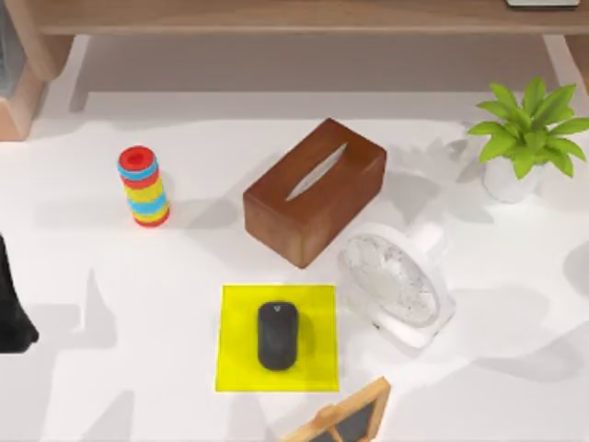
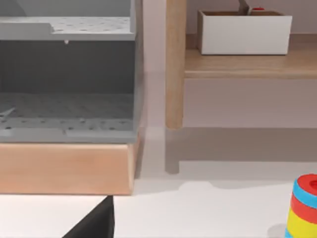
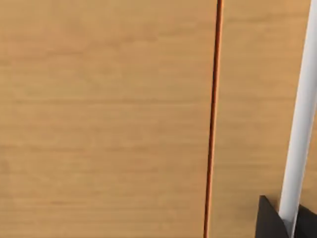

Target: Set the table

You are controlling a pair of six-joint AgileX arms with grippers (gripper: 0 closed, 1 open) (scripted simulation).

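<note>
My job is to set the table (image 1: pixel 101 368). It is the big white top under everything, and it is crowded.

A black mouse (image 1: pixel 277 335) lies on a yellow mat (image 1: pixel 317 368) near the front middle. A white fan (image 1: pixel 396 285) lies just beside the mat, on its right. A brown tissue box (image 1: pixel 315 191) sits behind them, very near the fan. A stack of bright rings (image 1: pixel 143 187) stands alone on the left. A green plant (image 1: pixel 529 138) in a white pot is at the far right. A small wooden frame (image 1: pixel 345 419) pokes in at the front edge.

My left arm (image 1: pixel 14 308) is a dark shape at the left edge of the table. My left wrist view looks at a wooden shelf (image 2: pixel 247 64) with a white box (image 2: pixel 242 32) on it, and a grey rack (image 2: pixel 67 74). I cannot tell if my left jaws are open or closed, or if they hold anything.

My right wrist view is up close to a wooden panel (image 3: pixel 104 119), with a thin white edge (image 3: pixel 297 129) beside it. I cannot tell about my right jaws either.

What could go wrong? The ring stack is tall and thin, so I think a bump from my left arm could knock it over. The fan, box and mat are packed close, so reaching for one could push the others. My right arm looks very near the wood and could hit it if I swing fast.
</note>
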